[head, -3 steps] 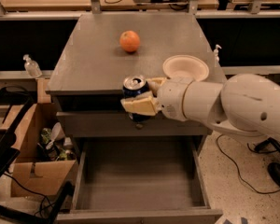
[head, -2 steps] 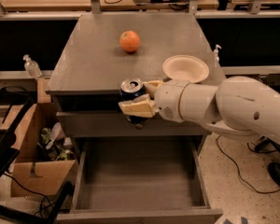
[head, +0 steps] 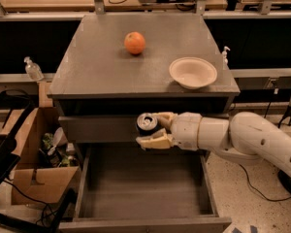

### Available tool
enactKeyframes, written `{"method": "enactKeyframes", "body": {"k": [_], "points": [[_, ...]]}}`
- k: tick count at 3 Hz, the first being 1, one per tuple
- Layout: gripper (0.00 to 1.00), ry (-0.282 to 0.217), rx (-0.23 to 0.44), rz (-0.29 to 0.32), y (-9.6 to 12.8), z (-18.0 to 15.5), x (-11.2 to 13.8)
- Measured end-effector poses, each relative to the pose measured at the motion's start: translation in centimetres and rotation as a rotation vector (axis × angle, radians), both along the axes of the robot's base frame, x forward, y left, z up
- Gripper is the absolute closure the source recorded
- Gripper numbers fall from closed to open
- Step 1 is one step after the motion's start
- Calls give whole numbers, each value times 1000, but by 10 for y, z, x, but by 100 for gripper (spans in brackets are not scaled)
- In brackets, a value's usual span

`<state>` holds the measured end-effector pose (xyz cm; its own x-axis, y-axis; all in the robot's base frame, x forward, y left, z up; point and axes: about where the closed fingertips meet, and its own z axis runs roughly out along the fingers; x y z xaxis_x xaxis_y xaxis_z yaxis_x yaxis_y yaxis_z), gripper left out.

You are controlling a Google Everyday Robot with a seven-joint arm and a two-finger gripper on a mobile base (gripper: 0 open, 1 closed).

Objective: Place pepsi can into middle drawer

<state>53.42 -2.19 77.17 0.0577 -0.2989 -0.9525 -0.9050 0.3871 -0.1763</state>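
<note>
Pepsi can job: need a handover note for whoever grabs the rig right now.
Pincer: shut on the pepsi can, held upright in the air below the tabletop edge.
Middle drawer: pulled open, floor bare; the can hangs near its back edge.
Done: can grasped, drawer open.
Left: lower the can into the drawer, release, pull the arm out.
Orange and bowl sit on the tabletop, not part of the job.

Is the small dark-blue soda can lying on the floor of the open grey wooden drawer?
No, the cream two-finger gripper holds the soda can in the air above the drawer and its bare floor.
</note>
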Motion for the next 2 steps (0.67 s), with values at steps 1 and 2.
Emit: {"method": "enactKeyframes", "body": {"k": [1, 2], "points": [[100, -49, 15, 88, -8, -35, -2], [100, -40, 22, 156, -4, -76, -4]]}}
